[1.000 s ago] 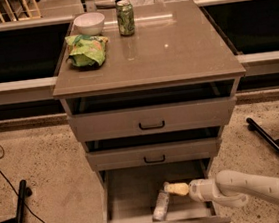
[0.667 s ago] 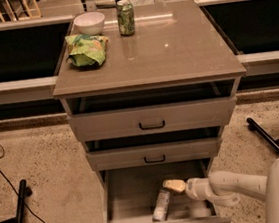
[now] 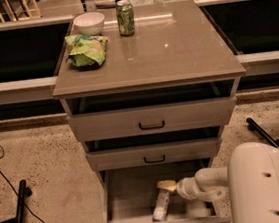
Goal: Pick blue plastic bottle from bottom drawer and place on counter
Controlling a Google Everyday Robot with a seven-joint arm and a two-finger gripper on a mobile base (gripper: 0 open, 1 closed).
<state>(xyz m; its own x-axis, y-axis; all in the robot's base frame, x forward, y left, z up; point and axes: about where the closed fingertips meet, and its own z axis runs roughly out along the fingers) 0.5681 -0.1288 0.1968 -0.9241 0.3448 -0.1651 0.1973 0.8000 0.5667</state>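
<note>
The bottom drawer (image 3: 124,196) stands pulled open, with a plain grey interior. The blue plastic bottle (image 3: 161,206) lies on its side inside it, running from the middle toward the front. My gripper (image 3: 166,186) reaches into the drawer from the right, its tan tip right at the far end of the bottle, touching or nearly so. The white arm (image 3: 258,180) fills the lower right. The counter (image 3: 172,49) is the glossy grey-brown top of the cabinet.
On the counter's far left stand a white bowl (image 3: 88,23), a green chip bag (image 3: 87,49) and a green soda can (image 3: 125,17). The two upper drawers (image 3: 151,120) sit slightly open. Black stand legs (image 3: 18,218) and a cable lie on the floor left; another leg (image 3: 262,132) right.
The gripper has moved left and deeper into the drawer, reaching toward the far end of the bottle. More of the white arm now fills the lower right.
</note>
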